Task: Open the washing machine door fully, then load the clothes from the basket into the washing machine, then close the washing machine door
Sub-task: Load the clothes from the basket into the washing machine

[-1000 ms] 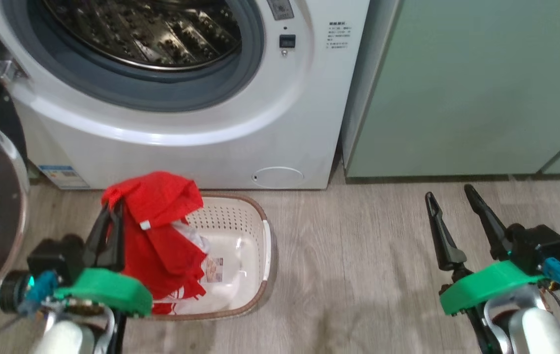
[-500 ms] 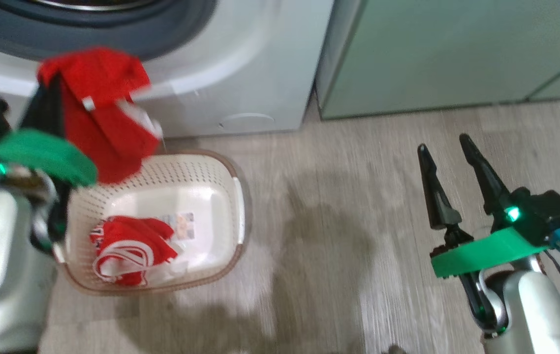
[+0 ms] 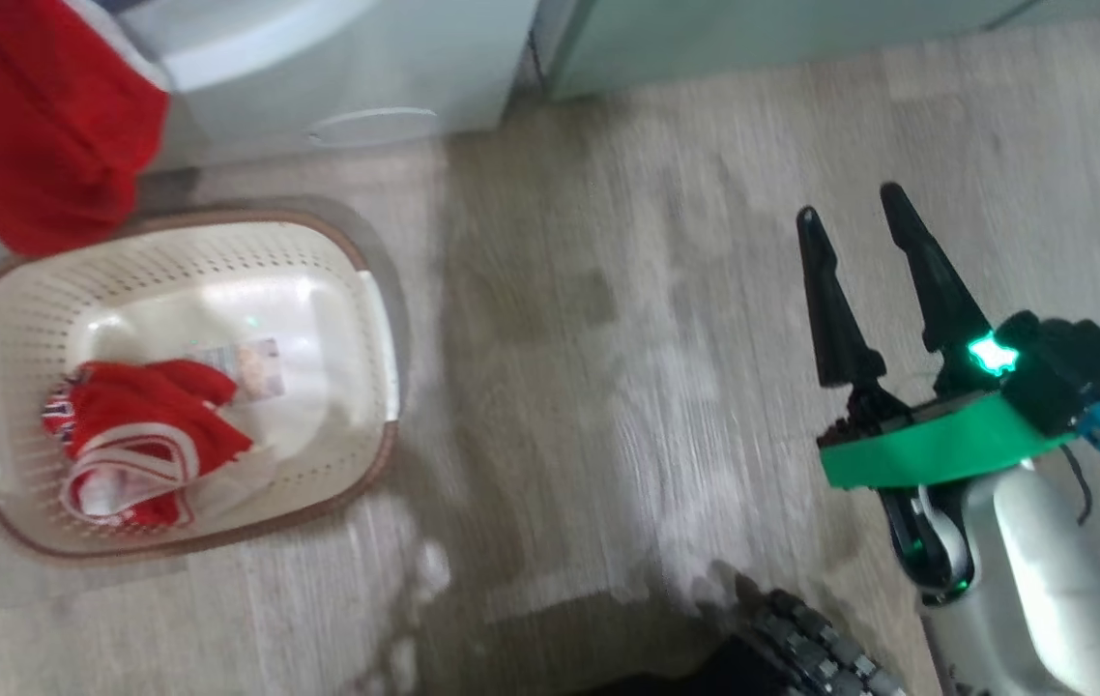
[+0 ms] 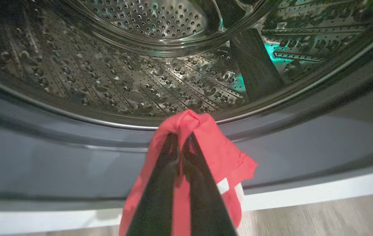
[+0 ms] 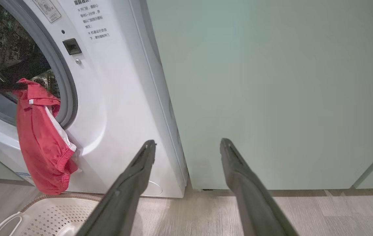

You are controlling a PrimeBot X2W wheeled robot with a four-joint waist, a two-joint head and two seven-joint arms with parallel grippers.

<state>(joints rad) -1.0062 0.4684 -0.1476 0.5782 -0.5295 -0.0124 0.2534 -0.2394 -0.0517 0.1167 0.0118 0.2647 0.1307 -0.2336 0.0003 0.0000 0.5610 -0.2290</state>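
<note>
That red garment [image 4: 229, 160] is light, floppy stuff with white trim, so a pinch on any bunched fold should do it. The left jaws have it exactly that way, squeezed together on a fold at the top, with the rest dangling over the grey gasket [image 4: 42, 157] at the mouth of the washing machine [image 5: 107, 108]. The second red garment [image 3: 139, 435] lies crumpled in the basket [image 3: 173, 261] on the floor, and I'd take that one by a raised wrinkle too. Right jaws are spread wide, holding nothing
</note>
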